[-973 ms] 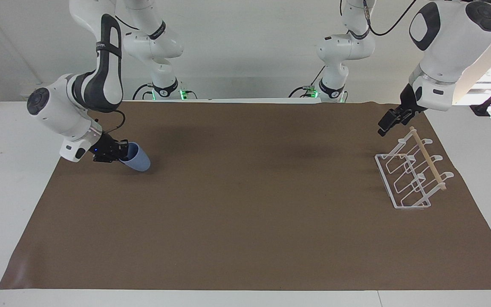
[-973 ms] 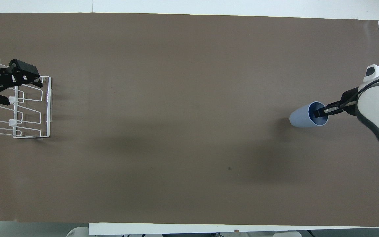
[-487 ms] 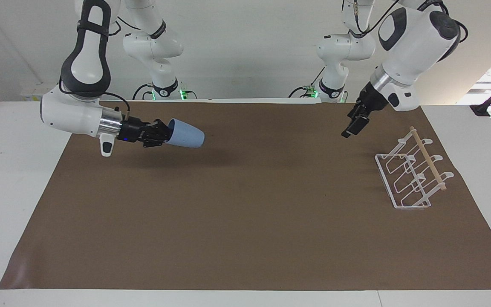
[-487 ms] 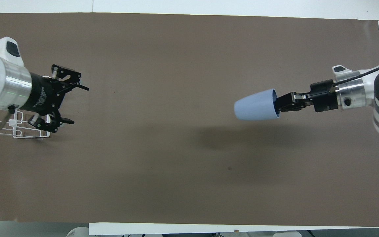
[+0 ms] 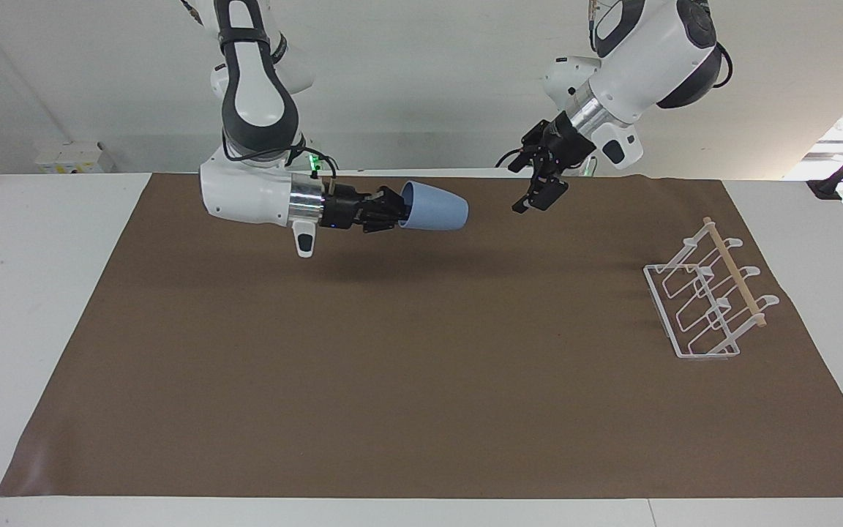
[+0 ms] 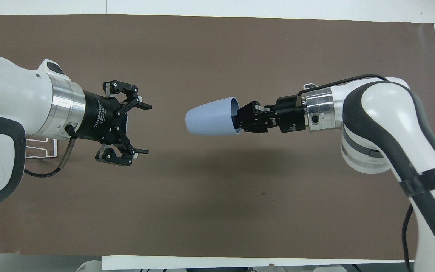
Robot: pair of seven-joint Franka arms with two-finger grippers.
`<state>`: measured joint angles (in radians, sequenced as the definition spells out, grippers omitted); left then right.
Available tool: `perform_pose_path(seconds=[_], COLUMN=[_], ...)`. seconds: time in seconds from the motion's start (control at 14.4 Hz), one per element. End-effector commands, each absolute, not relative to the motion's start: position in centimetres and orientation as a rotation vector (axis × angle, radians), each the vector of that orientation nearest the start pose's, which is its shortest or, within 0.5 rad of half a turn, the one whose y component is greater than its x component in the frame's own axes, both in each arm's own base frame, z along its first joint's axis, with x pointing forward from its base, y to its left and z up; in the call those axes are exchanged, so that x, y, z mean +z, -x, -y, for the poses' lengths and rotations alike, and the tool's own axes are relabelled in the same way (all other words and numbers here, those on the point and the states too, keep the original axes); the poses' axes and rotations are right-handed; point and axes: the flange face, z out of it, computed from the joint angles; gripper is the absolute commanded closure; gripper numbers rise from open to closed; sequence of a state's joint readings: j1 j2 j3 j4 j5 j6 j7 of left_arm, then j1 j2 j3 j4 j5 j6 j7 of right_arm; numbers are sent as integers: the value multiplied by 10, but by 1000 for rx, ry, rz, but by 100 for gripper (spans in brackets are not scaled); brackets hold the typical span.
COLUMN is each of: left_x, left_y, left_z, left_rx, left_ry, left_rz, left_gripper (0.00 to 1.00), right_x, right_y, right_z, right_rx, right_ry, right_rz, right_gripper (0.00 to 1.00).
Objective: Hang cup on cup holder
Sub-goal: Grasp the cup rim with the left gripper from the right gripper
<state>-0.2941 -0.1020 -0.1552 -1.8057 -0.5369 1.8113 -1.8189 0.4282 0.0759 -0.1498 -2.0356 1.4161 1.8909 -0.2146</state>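
- The right gripper holds the cup in the air above the brown mat, its fingers clamped on the rim with 1 of them inside the mouth. The cup lies roughly level, its base pointing toward the left gripper.
- The left gripper hangs over the mat with its 2 fingers spread wide and nothing between them, its open jaws facing the cup's base across a clear gap.
- The cup holder stands on the mat at the left arm's end of the table, well apart from both grippers.
- Judged from this, a hand-over looks likely. A grip on the rim alone gives little hold on a smooth tapering wall, so a nudge from the left fingers could tilt the cup or pull it loose.
- If the left gripper closes on the narrow base end, the taper could squeeze the cup out of its fingers, and it would drop onto the mat.
- If the right gripper lets go before the left one has closed firmly, the cup falls.
- A skewed grip after the hand-over could leave the mouth badly aimed at the rack's slanted prongs, so the cup might knock the light wire frame or slide off.
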Motion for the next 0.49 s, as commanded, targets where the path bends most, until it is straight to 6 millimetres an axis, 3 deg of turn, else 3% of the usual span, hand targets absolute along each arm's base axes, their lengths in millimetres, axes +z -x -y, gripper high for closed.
perform_pose_path(seconds=[0.0,0.07,0.28,0.42], left_x=[613,612,597,584], left_y=[-470,-466,-452,-460], left_z=[296,303,325,327], left_rx=[792,791,791,779], left_ry=[2423,2417,2405,2388], left_rz=[2319,2326,2301,2312], left_gripper=[0,1,1,1], right_x=[448,446,447,446], right_y=[-516,-513,-509,-502], right_z=[-262,-273,-281,-293], right_rx=[234,223,238,253], right_ry=[1837,1851,1849,1855], right_rz=[-269,-273,-283,-271], right_gripper=[100,100,100,100])
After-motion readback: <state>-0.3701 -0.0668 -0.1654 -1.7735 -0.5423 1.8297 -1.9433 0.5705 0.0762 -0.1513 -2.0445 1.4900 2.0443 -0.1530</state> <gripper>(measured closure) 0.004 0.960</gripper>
